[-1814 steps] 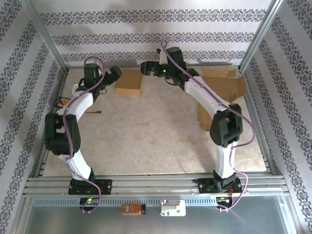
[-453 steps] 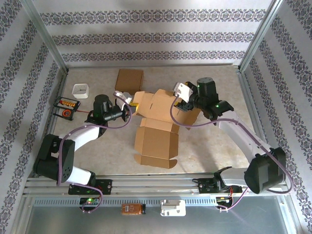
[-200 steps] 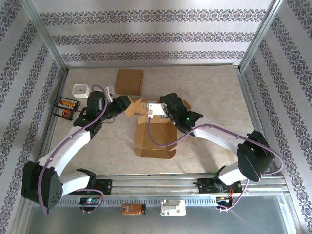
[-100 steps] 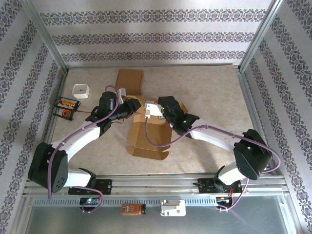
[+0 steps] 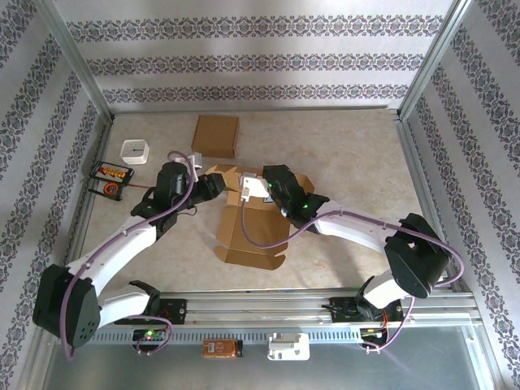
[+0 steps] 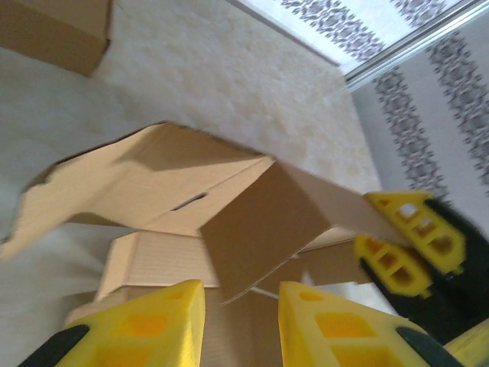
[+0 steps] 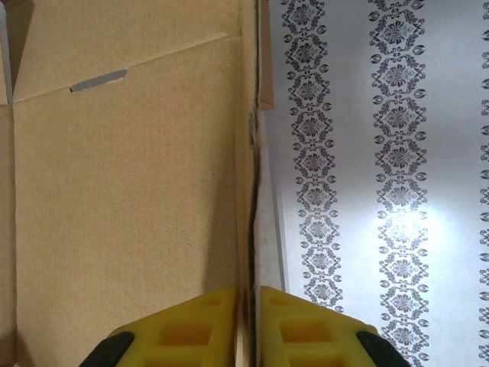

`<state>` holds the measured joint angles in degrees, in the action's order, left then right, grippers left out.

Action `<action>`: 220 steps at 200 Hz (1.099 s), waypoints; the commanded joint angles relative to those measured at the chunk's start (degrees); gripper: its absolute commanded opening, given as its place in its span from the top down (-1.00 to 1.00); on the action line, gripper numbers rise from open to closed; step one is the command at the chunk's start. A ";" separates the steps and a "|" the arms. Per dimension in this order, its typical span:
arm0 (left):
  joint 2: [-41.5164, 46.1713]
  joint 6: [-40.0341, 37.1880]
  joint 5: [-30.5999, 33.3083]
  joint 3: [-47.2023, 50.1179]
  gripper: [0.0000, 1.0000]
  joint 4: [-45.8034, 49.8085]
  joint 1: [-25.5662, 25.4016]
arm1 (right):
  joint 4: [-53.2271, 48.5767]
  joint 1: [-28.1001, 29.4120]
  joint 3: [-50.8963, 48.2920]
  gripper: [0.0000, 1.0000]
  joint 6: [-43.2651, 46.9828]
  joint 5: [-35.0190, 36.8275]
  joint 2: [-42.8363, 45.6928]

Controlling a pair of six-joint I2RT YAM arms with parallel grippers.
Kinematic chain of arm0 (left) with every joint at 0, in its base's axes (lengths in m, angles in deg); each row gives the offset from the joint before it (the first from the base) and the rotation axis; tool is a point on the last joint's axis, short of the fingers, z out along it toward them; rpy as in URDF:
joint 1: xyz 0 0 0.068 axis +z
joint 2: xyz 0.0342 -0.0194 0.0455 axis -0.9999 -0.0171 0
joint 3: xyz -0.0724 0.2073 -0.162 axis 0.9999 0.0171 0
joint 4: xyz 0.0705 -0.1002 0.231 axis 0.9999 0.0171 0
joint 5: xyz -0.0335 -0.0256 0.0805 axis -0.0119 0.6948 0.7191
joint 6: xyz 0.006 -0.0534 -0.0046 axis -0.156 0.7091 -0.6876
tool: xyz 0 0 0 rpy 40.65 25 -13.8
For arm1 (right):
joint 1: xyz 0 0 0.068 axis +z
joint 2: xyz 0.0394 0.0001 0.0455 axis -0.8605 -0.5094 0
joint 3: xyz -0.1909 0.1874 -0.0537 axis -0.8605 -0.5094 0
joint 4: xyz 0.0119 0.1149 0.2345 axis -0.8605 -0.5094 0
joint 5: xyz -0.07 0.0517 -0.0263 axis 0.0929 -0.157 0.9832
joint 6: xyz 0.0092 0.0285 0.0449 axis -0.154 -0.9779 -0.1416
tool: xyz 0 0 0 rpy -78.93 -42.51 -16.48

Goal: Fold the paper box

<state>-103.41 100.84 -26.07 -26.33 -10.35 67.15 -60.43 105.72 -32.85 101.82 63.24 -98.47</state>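
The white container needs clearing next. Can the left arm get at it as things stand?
Probably yes: the white container stands in the open, left of the left gripper, with nothing between them.

From above, both wrists cover the far flaps of the paper box (image 5: 256,234), so how those flaps lie cannot be told. At 9 o'clock, the orange contents of the small black tray (image 5: 108,175) are too small to name. The left wrist view is smeared. There the left gripper (image 6: 241,325) runs off at 6 o'clock and the closed cardboard box (image 6: 53,30) at 11 o'clock. The right gripper (image 7: 248,306) is cut off at 6 o'clock, with the pinched panel cropped at 9 and 12.
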 commanded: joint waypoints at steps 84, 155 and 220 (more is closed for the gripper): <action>-17.04 -8.74 4.32 4.71 0.39 -12.01 -1.34 | 0.05 0.50 -2.71 0.67 -0.22 1.00 3.84; -30.59 0.36 -6.37 4.92 0.39 -31.40 -1.64 | 0.26 0.24 -3.05 0.67 -1.76 -0.66 1.85; -32.94 0.67 -9.47 6.17 0.40 -39.51 -3.35 | 0.48 0.06 -3.33 0.67 -3.52 -0.95 -1.43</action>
<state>-136.37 101.85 -33.15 -20.29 -44.22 65.19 -60.37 105.75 -35.37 100.03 63.13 -98.86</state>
